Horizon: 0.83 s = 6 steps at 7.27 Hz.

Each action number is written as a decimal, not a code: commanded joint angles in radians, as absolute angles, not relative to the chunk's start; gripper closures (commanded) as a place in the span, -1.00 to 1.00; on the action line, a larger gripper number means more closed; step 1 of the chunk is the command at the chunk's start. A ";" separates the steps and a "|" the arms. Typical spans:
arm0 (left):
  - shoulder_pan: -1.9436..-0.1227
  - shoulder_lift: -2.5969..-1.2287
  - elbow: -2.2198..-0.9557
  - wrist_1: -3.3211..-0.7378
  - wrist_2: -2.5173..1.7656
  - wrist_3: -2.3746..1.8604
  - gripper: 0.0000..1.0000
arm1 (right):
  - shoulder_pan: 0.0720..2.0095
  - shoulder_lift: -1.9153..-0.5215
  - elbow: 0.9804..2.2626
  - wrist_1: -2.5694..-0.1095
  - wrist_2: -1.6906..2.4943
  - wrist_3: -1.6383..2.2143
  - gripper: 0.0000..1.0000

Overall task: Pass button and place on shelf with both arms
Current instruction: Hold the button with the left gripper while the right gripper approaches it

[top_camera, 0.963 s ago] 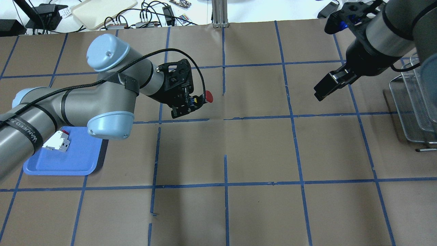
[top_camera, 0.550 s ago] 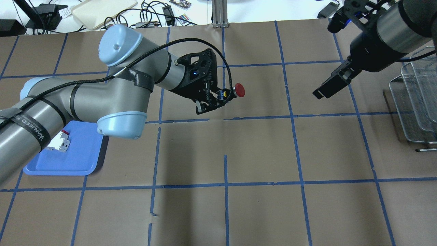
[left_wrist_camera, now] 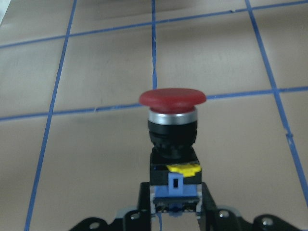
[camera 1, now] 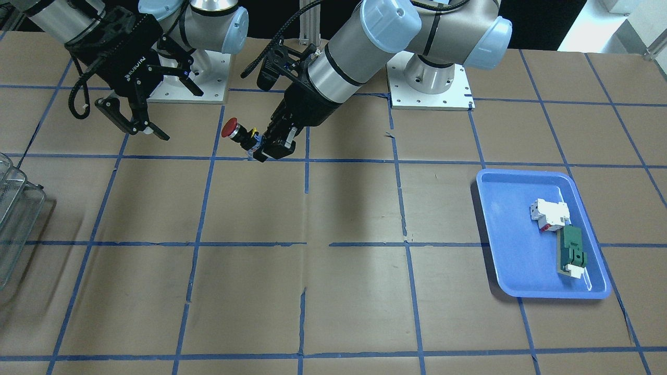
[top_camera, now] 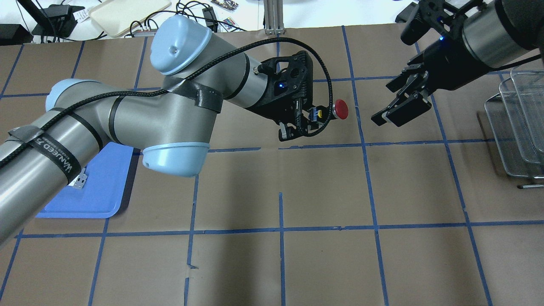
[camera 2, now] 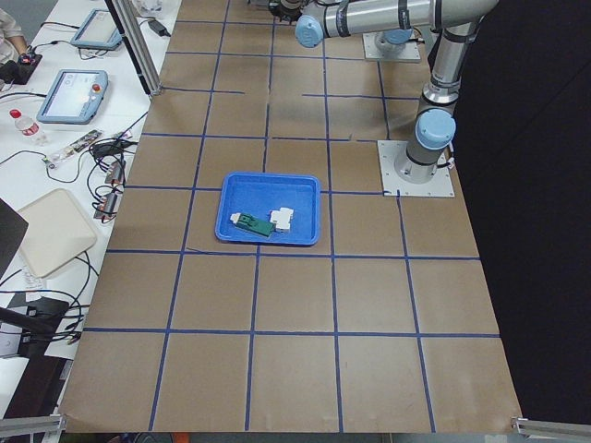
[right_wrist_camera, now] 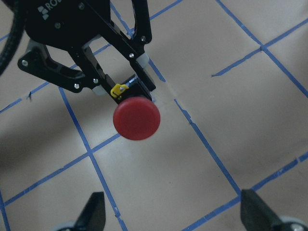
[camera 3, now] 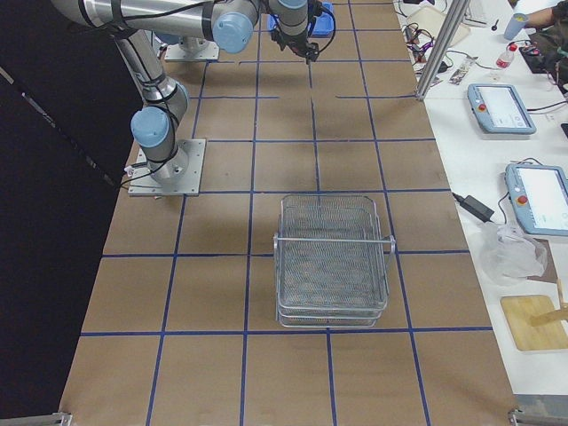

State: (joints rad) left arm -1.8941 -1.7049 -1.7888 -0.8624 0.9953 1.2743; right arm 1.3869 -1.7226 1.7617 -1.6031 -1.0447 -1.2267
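Note:
My left gripper (top_camera: 315,117) is shut on the black and blue base of the button (top_camera: 340,109) and holds it above the table, with the red cap pointing at my right gripper. In the left wrist view the button (left_wrist_camera: 172,103) stands out from the fingertips. My right gripper (top_camera: 393,111) is open and empty, a short way right of the cap. Its wrist view shows the button (right_wrist_camera: 136,118) ahead, left of centre and beyond its fingertips (right_wrist_camera: 94,211). In the front view the button (camera 1: 230,128) lies between the left gripper (camera 1: 263,148) and the right gripper (camera 1: 133,117). The wire shelf (top_camera: 516,136) stands at the right edge.
A blue tray (camera 1: 510,260) on the robot's left side holds a white block part (camera 1: 548,214) and a green flat part (camera 1: 572,250). The shelf (camera 3: 333,257) is a tiered mesh rack. Brown paper with blue tape lines covers the table.
My left arm has carried the button to the right, towards the right gripper. My right gripper has turned and shifted slightly left to face the cap.

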 commanded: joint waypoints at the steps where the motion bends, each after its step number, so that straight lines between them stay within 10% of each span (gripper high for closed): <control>1: -1.922 -1.697 -1.775 -0.859 1.000 1.258 1.00 | 1.382 -1.718 1.779 -1.617 -0.999 -1.287 -0.96; 6: -1.922 -1.693 -1.769 -0.861 0.999 1.258 1.00 | 1.387 -1.706 1.786 -1.658 -0.902 -1.382 -0.98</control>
State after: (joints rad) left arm -1.9220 -1.6930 -1.7690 -0.8605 0.9989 1.2579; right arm 1.3857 -1.7059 1.7846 -1.6487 -0.9368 -1.3845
